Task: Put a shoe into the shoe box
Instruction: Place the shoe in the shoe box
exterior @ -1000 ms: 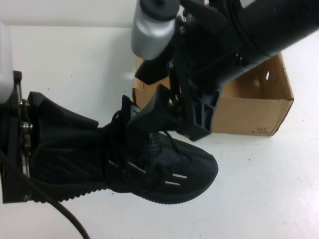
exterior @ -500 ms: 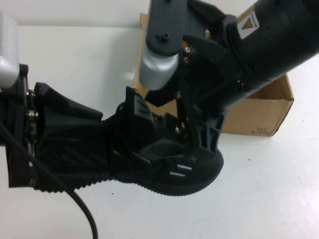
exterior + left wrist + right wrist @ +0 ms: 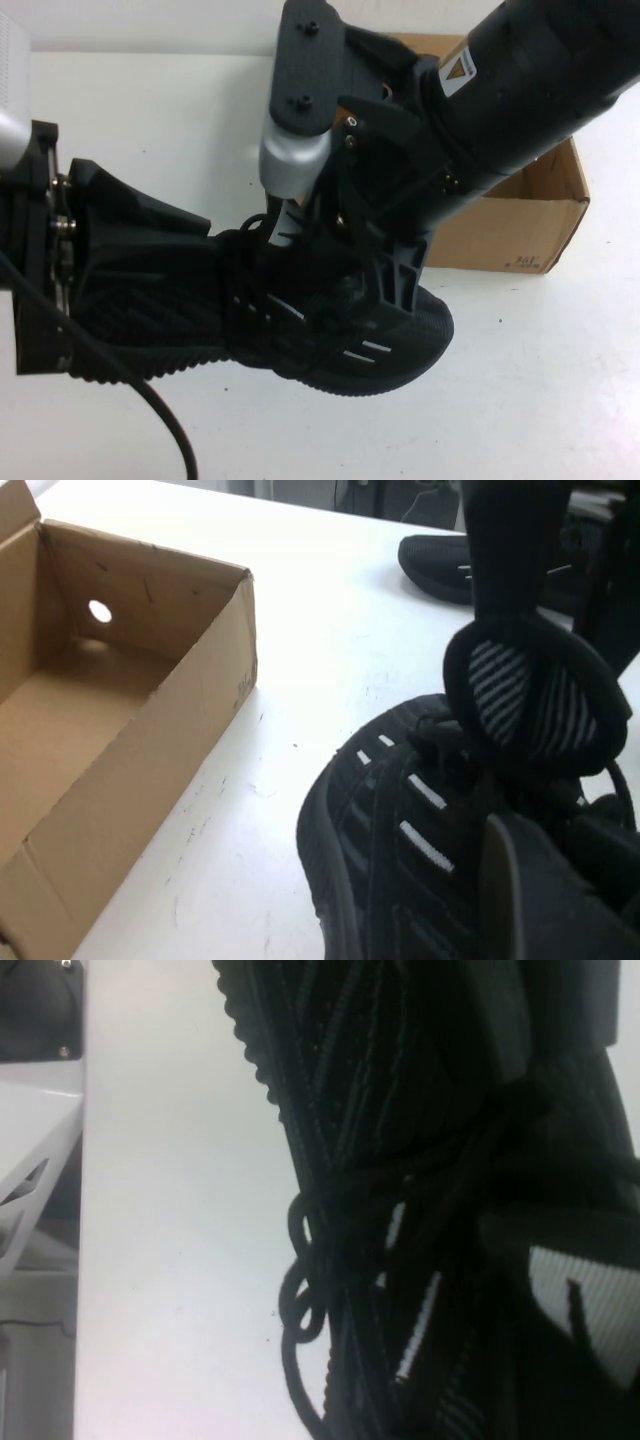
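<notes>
Black knit sneaker with white side dashes and ridged sole: I log it near the middle of the white table, toe toward the right edge, outside the carton. Brown corrugated cardboard shoe box, open-topped, round hole in one wall, dark print at a corner: toward the far right corner, just behind the sneaker, interior bare in my left wrist view. Left gripper: at the left edge, black fingers clamped on the sneaker's heel end. Right gripper: over the laces at mid-shoe, fingers straddling the upper; I cannot tell whether they grip. A second dark shoe lies well apart.
</notes>
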You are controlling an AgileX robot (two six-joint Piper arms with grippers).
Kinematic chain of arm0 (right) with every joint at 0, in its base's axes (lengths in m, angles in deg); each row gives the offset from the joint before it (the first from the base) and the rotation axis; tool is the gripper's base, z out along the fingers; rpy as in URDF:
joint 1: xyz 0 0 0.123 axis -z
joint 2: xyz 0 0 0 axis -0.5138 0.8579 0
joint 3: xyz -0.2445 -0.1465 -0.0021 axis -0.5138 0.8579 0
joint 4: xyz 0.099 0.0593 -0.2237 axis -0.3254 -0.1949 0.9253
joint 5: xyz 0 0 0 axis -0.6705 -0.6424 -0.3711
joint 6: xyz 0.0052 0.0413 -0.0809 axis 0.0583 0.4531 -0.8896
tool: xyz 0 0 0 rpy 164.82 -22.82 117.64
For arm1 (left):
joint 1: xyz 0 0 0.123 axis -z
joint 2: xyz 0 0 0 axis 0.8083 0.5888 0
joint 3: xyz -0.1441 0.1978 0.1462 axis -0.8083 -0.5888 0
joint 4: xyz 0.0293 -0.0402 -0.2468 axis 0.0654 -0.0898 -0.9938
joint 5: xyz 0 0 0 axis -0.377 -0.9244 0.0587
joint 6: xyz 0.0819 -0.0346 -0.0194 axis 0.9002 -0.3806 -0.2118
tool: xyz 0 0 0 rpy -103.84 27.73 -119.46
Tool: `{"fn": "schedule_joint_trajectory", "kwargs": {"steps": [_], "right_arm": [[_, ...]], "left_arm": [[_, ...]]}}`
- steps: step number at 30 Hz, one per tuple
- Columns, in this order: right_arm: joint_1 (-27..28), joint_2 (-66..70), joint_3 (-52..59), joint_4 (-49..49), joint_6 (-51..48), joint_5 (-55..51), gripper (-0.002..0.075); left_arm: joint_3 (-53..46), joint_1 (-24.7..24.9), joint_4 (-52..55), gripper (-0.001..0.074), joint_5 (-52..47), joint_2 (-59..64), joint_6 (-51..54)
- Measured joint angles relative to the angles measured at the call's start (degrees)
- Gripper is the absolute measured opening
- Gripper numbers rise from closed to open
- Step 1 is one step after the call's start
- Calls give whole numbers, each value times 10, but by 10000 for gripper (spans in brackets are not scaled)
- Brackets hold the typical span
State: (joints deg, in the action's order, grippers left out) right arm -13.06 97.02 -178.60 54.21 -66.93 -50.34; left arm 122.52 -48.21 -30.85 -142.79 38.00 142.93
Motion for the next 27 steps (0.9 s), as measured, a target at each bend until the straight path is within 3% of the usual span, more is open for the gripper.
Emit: {"fn": "schedule_joint_trajectory", "kwargs": {"steps": [4,6,10,14,21,24,27], "right_arm": [[0,0,0,3,-2,0,25],[0,0,0,9,-2,0,23],[0,7,0,36,6,-2,22],[2,27,0,92,15,-4,20],[86,85,-45,155,11,-9,20],[134,114,-100,157,-2,-9,20],[173,149,-171,158,-21,-9,20]], "left_arm": [[0,0,-2,86,0,0,-20],[0,0,-7,204,5,0,-49],[4,0,-19,543,46,0,-124],[4,0,-24,664,96,0,-171],[4,0,-24,646,174,0,-274],[4,0,-24,550,182,0,-312],[4,0,-23,379,184,0,-333]]}}
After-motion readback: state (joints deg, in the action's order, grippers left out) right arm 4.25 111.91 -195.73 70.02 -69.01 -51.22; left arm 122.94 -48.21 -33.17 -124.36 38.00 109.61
